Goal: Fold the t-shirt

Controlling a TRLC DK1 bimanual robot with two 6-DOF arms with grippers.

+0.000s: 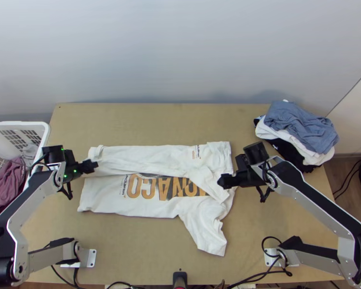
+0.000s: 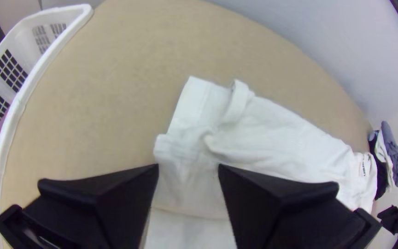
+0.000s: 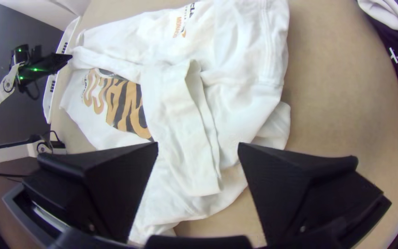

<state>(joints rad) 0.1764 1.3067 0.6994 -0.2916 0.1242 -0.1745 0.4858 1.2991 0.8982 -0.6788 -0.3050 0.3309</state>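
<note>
The white t-shirt (image 1: 132, 197) lies on the table with its far side folded inward over the printed part; one sleeve lies across the print and the other spreads toward the near edge. My left gripper (image 1: 95, 166) is at the shirt's left end, my right gripper (image 1: 221, 182) over the folded sleeve near its right end. In the left wrist view, my left gripper (image 2: 188, 168) stands open above the folded cloth (image 2: 272, 133). In the right wrist view, my right gripper (image 3: 198, 147) is open above the sleeve (image 3: 180, 124), nothing between its fingers.
A white basket (image 1: 46, 132) with pinkish clothes stands at the table's left edge. A pile of clothes (image 1: 301, 127), grey-blue, white and black, lies at the far right corner. Bare table runs beyond the shirt and on its near side.
</note>
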